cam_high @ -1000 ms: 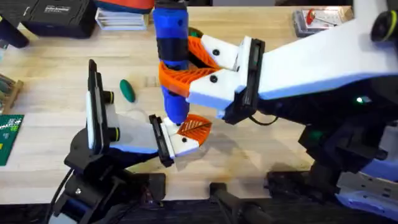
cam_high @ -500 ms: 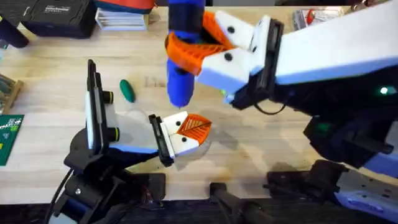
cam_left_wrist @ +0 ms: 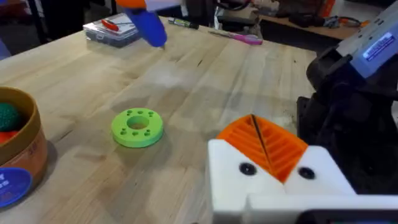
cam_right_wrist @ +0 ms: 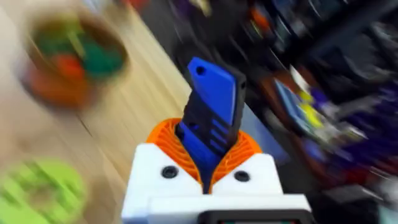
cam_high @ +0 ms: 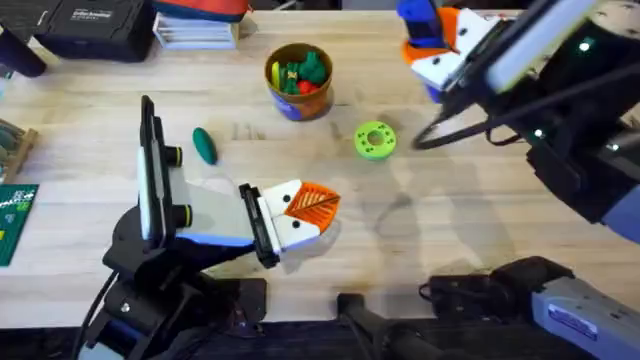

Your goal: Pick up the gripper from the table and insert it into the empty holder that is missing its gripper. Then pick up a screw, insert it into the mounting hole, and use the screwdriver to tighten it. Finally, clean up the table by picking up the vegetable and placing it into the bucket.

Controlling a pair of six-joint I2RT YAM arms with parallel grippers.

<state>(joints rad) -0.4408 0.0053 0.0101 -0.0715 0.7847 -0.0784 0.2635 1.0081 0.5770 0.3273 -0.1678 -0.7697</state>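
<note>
From above, the small dark-green smooth cucumber toy (cam_high: 204, 145) lies on the wooden desk (cam_high: 420, 240) beside the left arm, the yellow-orange tub (cam_high: 299, 80) nearby; light and slick (likely), best pinched mid-body. Left wrist: orange ribbed fingers (cam_left_wrist: 264, 144) look closed, empty. Right wrist: the right gripper (cam_right_wrist: 208, 168) clamps the blue cylindrical screwdriver (cam_right_wrist: 210, 118).

**Bystanders on the workbench**

A flat green ring (cam_high: 375, 140) lies on the wooden table (cam_high: 450, 220). At the far left sit a black case (cam_high: 90, 25) and a stack of booklets (cam_high: 195, 30). A green circuit board (cam_high: 12, 215) rests at the left edge. A clear plastic box (cam_left_wrist: 112, 31) holds small parts.
</note>
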